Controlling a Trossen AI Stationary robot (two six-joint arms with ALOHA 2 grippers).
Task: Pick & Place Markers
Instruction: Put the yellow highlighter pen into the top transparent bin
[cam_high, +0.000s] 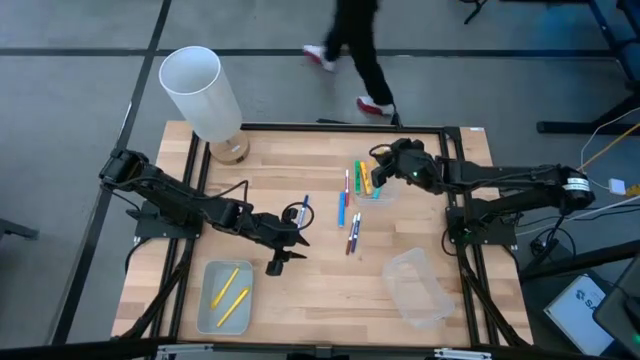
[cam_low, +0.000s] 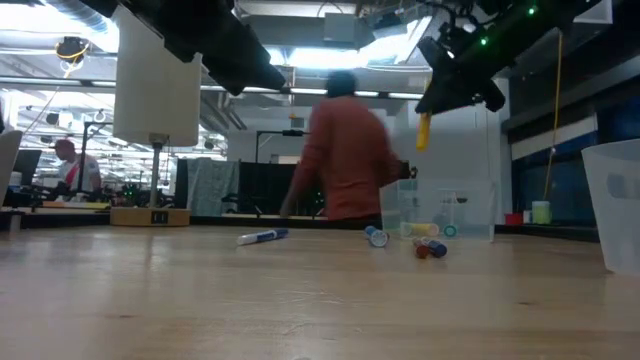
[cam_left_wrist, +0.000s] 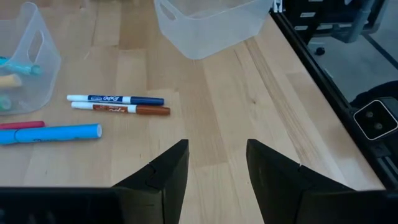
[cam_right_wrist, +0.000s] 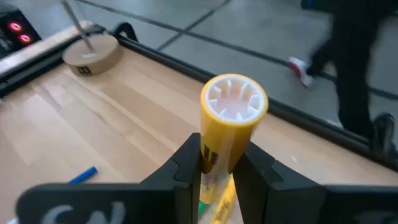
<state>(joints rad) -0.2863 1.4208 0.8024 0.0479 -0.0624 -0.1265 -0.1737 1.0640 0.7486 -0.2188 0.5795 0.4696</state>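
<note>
The R gripper (cam_right_wrist: 219, 171) is up in the air over the far right part of the table (cam_high: 320, 290). Its 2 fingers are squeezed onto a yellow marker (cam_right_wrist: 229, 134). The marker stands about straight up and down in the low view, w/ its open round end facing the wrist cam and the rest hanging below the fingers.

Right under it is a small clear tray (cam_high: 372, 190) w/ more markers (cam_high: 365, 180) inside: yellow, green, orange. They lie mostly long-ways front to back.

Beside that tray, loose on the wood, are a blue marker (cam_high: 341, 209) and a red one (cam_high: 347, 183), both pointing near to far. A bit closer in lies a pair, 1 blue-capped (cam_left_wrist: 115, 99) and 1 brown-capped (cam_left_wrist: 120, 109), side by side and touching. One more blue marker (cam_high: 306, 204) lies near the L arm.

The L gripper (cam_left_wrist: 216, 177) is up in the air near the table's middle, fingers apart, nothing btw them.

The front left tray (cam_high: 225, 298) has 2 yellow markers (cam_high: 228, 293) lying slanted. An empty-looking clear tray (cam_high: 418, 288) is front right. A white tube (cam_high: 200, 92) on a round base stands far left. A person (cam_high: 352, 45) walks past behind the table.
</note>
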